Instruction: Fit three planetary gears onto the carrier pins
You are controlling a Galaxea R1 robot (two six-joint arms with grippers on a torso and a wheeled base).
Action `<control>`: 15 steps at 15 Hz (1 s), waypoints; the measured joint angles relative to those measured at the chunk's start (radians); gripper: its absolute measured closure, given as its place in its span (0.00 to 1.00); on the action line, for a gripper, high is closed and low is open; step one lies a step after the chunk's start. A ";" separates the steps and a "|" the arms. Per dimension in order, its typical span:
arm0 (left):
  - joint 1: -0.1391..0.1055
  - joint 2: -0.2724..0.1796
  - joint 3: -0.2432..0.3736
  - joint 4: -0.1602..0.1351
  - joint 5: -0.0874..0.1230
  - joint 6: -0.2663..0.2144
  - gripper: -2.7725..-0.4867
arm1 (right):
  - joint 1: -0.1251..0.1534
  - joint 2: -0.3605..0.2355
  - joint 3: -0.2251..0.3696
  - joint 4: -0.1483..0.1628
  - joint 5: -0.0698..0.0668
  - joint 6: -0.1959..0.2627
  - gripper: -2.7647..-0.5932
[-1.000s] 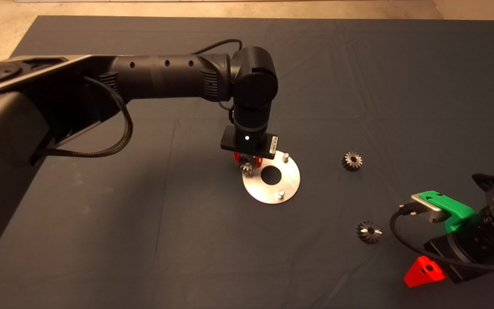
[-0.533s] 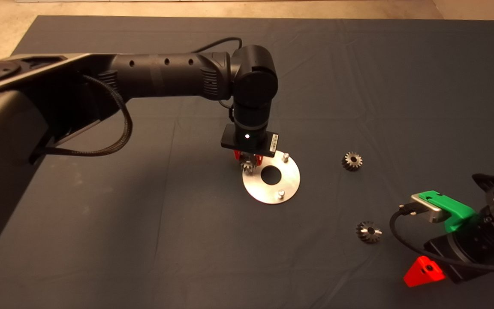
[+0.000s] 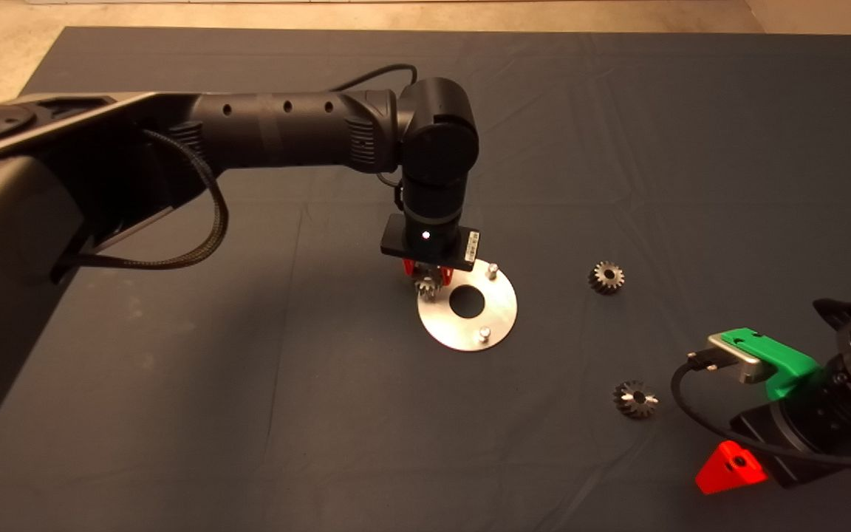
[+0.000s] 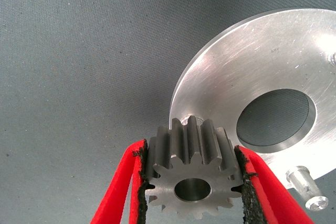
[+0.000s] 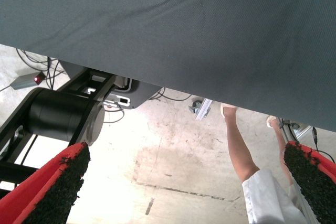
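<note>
Left hand [image 4: 191, 192], fingers clamped on one planetary gear [image 4: 191, 174], has held still over the past second and now hangs steady at the disc [image 3: 496, 314] rim, its pin hidden beneath; seating appears imminent. Two bare carrier pins [image 3: 493, 270] and both loose gears [image 3: 606, 277] lie beyond it. Right hand [image 5: 184, 187] waits wide open, empty.

The pin beneath the gear [image 4: 192, 174] held between the left fingers [image 4: 122, 187] is hidden, so whether the gear sits on it cannot be told. The plate [image 4: 273, 51] runs off the edge beyond those fingers. Between the right fingers [image 5: 55, 184], a person's legs [image 5: 244, 156] are cut off.
</note>
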 joint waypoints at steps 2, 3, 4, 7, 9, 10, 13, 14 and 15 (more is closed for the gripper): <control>0.001 0.000 0.000 0.002 0.000 -0.001 0.81 | 0.000 0.000 0.000 0.000 0.000 0.000 0.01; 0.002 0.000 0.001 0.003 0.000 -0.001 0.81 | 0.000 0.000 0.000 0.000 0.000 0.000 0.01; 0.003 0.001 0.002 0.005 0.000 -0.004 0.81 | 0.000 0.000 0.000 0.000 0.000 0.000 0.01; 0.005 0.002 0.003 0.005 0.001 -0.005 0.81 | 0.000 0.000 0.000 0.000 0.000 0.000 0.01; 0.005 0.002 0.005 0.006 0.002 -0.006 0.81 | 0.000 0.000 0.000 0.000 0.000 0.000 0.01; 0.006 0.002 0.008 0.006 0.002 -0.008 0.81 | 0.000 0.000 0.000 0.000 0.000 0.000 0.01; 0.011 0.002 0.011 0.006 0.000 -0.013 0.81 | 0.000 0.000 0.000 0.000 0.000 0.000 0.01; 0.031 0.002 0.011 0.013 -0.001 -0.014 0.81 | 0.000 0.000 0.000 0.000 0.000 0.000 0.01; 0.048 0.003 0.011 0.013 0.000 -0.015 0.81 | 0.000 0.000 0.000 0.000 -0.001 0.000 0.01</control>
